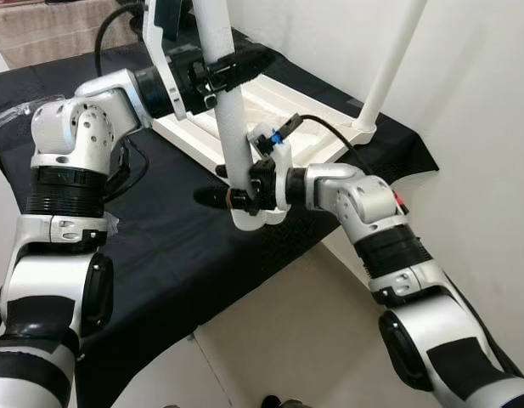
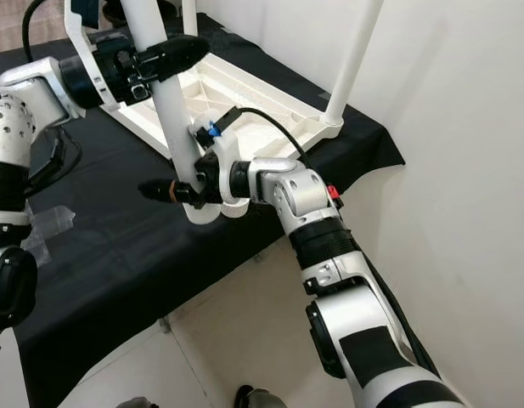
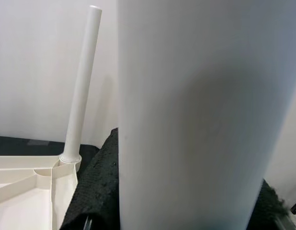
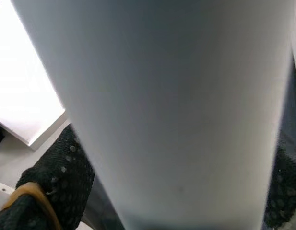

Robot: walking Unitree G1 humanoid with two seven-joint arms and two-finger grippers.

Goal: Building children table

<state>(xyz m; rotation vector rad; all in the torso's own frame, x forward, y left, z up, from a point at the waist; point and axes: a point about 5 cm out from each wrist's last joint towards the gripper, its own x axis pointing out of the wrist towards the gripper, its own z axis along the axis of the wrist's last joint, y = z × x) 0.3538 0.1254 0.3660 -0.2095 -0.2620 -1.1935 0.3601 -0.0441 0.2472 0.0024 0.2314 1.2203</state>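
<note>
A white tabletop [image 1: 274, 110] lies upside down on the black cloth, ribbed underside up. One white leg [image 1: 393, 59] stands fixed in its far right corner. A second, loose white leg [image 1: 232, 127] is held nearly upright in front of the tabletop, its lower end above the cloth. My left gripper [image 1: 249, 64] is shut on this leg high up. My right gripper [image 1: 215, 197] is shut on it near the lower end. The held leg [image 3: 195, 120] is close up in the left wrist view, with the fixed leg [image 3: 83, 81] behind. Black fingers [image 4: 56, 182] flank the leg [image 4: 176, 110].
The black-covered work table [image 1: 177, 255] ends in a front edge close to me, with tiled floor [image 1: 304, 340] below. A white wall [image 1: 474, 127] runs close along the right. Black cables [image 1: 117, 25] lie at the back left, and a clear plastic bag [image 2: 49, 221] at the left.
</note>
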